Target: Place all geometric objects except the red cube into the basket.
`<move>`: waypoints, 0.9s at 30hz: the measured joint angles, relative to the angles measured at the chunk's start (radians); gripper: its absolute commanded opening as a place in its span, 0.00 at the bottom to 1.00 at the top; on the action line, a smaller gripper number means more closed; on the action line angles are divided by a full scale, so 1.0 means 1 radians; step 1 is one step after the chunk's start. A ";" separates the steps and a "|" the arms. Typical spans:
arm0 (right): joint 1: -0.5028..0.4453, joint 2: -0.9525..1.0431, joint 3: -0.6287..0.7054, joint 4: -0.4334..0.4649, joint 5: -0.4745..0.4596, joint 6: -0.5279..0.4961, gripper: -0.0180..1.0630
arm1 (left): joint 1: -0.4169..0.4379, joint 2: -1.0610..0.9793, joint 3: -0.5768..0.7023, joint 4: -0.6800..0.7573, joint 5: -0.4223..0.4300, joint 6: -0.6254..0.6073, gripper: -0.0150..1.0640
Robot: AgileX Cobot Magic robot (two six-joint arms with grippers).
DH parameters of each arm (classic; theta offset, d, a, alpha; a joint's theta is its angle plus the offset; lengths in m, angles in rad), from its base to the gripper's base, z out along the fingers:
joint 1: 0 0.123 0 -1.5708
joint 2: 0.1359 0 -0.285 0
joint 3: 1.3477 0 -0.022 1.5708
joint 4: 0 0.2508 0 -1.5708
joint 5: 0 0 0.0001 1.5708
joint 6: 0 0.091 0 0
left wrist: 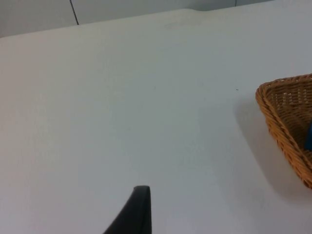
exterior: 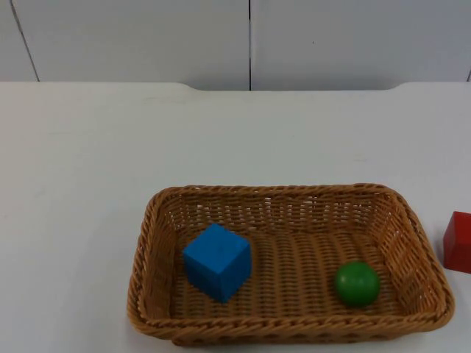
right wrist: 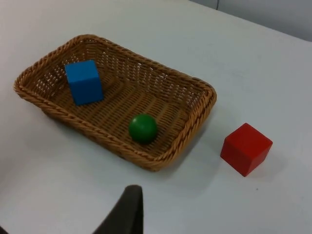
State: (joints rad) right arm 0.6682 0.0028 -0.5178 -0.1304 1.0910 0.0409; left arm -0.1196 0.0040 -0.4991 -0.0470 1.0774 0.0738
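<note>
A woven brown basket point(exterior: 151, 243) point(right wrist: 195, 119) stands at the front of the table. Inside it, a blue cube point(exterior: 217, 261) point(right wrist: 84, 82) sits toward its left end and a green ball point(exterior: 358, 283) point(right wrist: 143, 128) toward its right end. A red cube point(exterior: 458, 241) point(right wrist: 245, 148) rests on the table just right of the basket, apart from it. My left gripper point(left wrist: 138, 212) hangs over bare table left of the basket, whose corner point(left wrist: 287, 122) shows beside it. My right gripper point(right wrist: 127, 212) hovers back from the basket and the red cube, touching nothing.
The white table point(exterior: 235, 140) runs back to a grey partition wall point(exterior: 250, 40). Bare table surface lies behind and left of the basket.
</note>
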 measured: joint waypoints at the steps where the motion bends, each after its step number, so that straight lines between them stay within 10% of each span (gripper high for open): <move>1: 0.000 0.000 0.000 0.000 0.000 0.000 0.99 | 0.000 0.000 0.000 0.000 0.000 0.000 0.99; 20: -0.011 0.000 0.000 0.006 0.000 0.023 0.99 | 0.000 0.000 0.000 0.006 0.000 -0.010 0.99; 27: -0.194 0.000 0.000 0.006 -0.002 0.025 0.99 | 0.000 0.000 0.000 0.006 0.000 -0.016 0.99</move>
State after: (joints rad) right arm 0.4743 0.0028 -0.5178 -0.1245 1.0893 0.0659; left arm -0.1196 0.0040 -0.4991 -0.0408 1.0774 0.0576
